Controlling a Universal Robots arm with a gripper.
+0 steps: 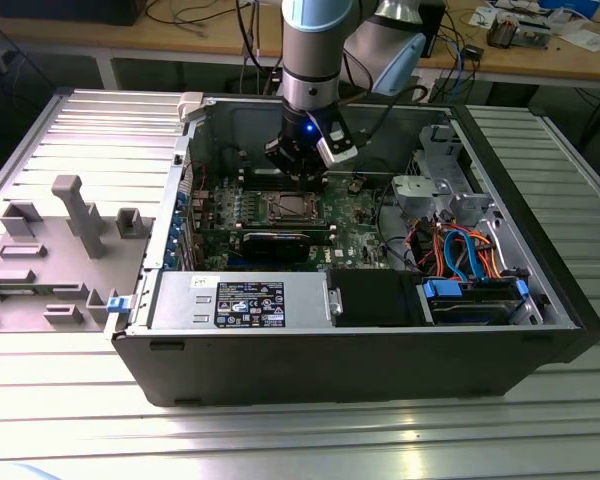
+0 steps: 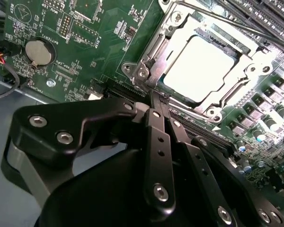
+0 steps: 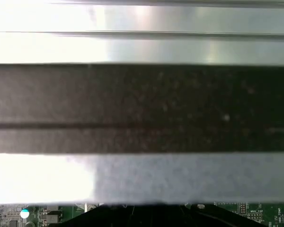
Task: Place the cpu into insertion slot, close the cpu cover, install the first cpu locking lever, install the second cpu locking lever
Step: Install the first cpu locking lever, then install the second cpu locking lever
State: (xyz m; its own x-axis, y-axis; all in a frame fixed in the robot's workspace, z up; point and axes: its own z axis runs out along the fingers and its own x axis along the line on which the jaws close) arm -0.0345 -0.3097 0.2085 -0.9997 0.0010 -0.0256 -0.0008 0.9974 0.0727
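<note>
We are in a robotics or electronics lab. An open computer case (image 1: 380,340) lies on a ribbed aluminium table (image 1: 280,440), with a robot arm (image 1: 315,50) reaching into it from twelve o'clock. At nine o'clock we see grey plastic fixtures (image 1: 50,250) on the table. Behind, at twelve to one o'clock, wooden benches (image 1: 540,55) carry cables and loose electronic parts.

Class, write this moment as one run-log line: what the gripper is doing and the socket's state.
gripper: shut, tips at cpu cover corner | cpu: seated in insertion slot | cover: closed
</note>
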